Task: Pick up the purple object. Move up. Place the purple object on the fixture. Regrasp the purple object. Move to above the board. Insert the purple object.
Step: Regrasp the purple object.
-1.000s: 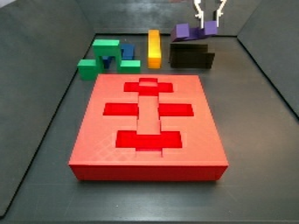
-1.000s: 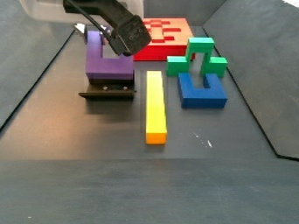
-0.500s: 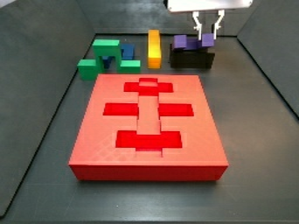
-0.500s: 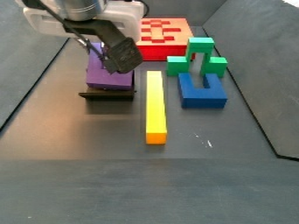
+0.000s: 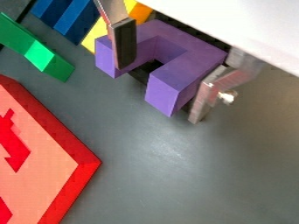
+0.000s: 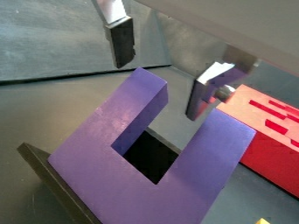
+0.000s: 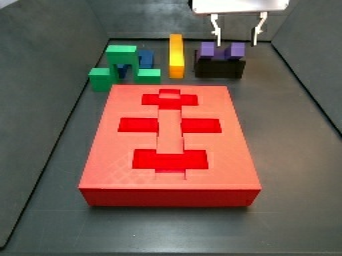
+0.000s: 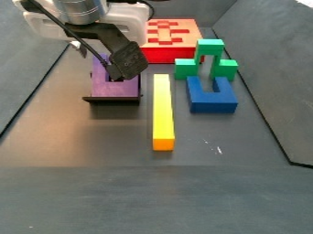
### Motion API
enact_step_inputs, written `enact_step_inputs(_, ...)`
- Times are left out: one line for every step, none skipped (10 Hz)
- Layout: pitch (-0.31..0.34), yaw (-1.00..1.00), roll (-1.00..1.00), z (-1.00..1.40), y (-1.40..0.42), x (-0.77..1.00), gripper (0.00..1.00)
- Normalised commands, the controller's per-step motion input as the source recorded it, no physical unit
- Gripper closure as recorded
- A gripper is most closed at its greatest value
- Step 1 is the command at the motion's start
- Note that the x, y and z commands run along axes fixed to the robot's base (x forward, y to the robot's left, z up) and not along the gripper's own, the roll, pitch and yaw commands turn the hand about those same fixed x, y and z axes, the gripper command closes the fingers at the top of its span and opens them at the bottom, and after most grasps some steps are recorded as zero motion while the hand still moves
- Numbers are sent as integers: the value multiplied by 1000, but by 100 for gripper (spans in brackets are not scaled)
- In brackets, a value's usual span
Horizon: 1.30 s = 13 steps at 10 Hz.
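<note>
The purple object sits on the fixture with its 2 prongs pointing up, and the gripper hangs just above it with jaws spread wide and nothing held; in both wrist views the silver fingers straddle 1 prong, one standing clear over the slot and the other outside the block, so no contact shows yet. In a side view the gripper is directly over the block, at the far end of the floor beyond the board; the regrasp looks to be the step in hand.

Judging from this, the risk lies in the closing; if the jaws come down off-centre, 1 pad could meet a prong tip and tip or push the block off the fixture's narrow top; a shallow grip on the prongs alone could let it swing on the way to the board, spoiling alignment with the cross-shaped cutouts.

The block is a matte purple U, smooth and square-edged, with a deep rectangular slot between the prongs; its base rests on the black fixture, near the yellow bar.
</note>
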Motion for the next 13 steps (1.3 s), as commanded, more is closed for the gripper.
enact_step_inputs(0,54,834,323,-171,100,0)
enact_step_inputs(0,77,917,326,-180,89,0)
enact_step_inputs(0,94,1000,374,-197,103,0)
enact_step_inputs(0,86,1000,251,-263,26,0)
enact_step_inputs(-14,117,1000,103,-277,0,0)
enact_step_inputs(-260,260,1000,0,-271,-49,0)
enact_step_inputs(-329,340,1000,86,-231,-49,0)
enact_step_inputs(-246,306,1000,97,-180,0,0)
enact_step_inputs(-111,257,1000,109,-126,66,0)
enact_step_inputs(-23,257,1000,57,-71,129,0)
enact_step_inputs(0,271,1000,46,-40,160,0)
enact_step_inputs(0,269,1000,40,-3,223,0)
enact_step_inputs(9,274,1000,3,-9,251,0)
